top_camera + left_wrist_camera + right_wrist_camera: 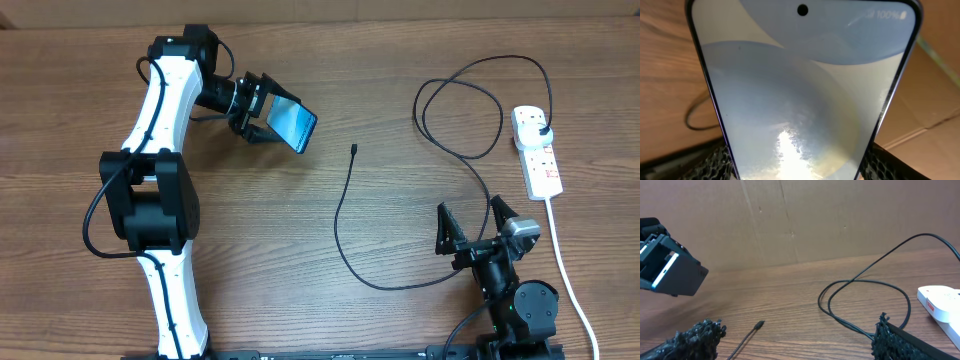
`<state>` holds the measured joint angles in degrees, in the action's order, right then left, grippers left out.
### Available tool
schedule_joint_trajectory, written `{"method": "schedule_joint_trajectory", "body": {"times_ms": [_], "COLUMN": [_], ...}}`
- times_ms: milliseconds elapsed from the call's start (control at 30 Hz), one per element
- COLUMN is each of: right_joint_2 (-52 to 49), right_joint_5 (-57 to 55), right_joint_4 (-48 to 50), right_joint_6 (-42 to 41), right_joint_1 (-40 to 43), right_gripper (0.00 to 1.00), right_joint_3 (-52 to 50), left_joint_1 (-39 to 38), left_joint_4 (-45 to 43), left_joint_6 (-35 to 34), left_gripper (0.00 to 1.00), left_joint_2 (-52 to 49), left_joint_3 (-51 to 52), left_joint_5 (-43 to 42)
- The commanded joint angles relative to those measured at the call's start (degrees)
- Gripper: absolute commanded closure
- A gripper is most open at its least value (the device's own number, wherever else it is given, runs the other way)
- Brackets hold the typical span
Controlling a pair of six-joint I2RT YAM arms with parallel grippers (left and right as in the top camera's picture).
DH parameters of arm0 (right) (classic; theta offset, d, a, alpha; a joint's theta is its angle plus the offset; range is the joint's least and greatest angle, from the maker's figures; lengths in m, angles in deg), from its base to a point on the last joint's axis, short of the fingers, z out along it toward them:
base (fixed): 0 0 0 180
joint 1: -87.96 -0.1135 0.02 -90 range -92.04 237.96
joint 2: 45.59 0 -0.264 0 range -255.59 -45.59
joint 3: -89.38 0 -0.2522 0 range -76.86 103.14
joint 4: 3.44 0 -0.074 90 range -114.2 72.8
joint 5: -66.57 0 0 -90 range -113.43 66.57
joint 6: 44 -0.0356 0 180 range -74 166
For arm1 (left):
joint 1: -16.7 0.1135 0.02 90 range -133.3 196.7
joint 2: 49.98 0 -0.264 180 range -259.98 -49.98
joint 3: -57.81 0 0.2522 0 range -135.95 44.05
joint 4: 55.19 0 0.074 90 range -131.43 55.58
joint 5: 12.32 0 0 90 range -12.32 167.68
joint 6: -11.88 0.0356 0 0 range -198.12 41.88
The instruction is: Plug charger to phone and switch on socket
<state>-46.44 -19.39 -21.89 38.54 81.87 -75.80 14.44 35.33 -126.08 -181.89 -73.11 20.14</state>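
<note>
My left gripper [262,118] is shut on the phone [293,122] and holds it tilted above the table at the back left; its lit screen fills the left wrist view [800,95]. The charger, a thin black cable [345,215], lies loose on the table with its connector tip [354,150] to the right of the phone. The tip also shows in the right wrist view [759,325]. Its white plug [541,128] sits in the white socket strip [538,152] at the right. My right gripper [472,222] is open and empty near the front right.
The strip's thick white cord [565,270] runs toward the front right edge. The black cable loops [460,110] behind my right gripper. A cardboard wall [815,220] stands at the back of the table.
</note>
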Motion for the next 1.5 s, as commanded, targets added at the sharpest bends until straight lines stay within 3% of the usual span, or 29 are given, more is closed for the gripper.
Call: {"method": "schedule_joint_trajectory", "body": {"times_ms": [0,1467], "right_joint_2": [0.6,0.6], "right_joint_5": [-0.5,-0.5], "right_joint_4": [0.2,0.2], "right_joint_6": [0.1,0.1], "right_joint_1": [-0.3,-0.3], "right_gripper": [0.00,0.00], "right_joint_3": [-0.6,-0.6], "left_joint_1": [-0.4,-0.4], "left_joint_4": [0.3,1.2], "left_joint_6": [-4.9,-7.8], "left_gripper": [0.64,0.62], "left_joint_2": [0.1,0.1], "left_joint_3": [-1.7,-1.7], "left_joint_5": [-6.8,-6.3]}}
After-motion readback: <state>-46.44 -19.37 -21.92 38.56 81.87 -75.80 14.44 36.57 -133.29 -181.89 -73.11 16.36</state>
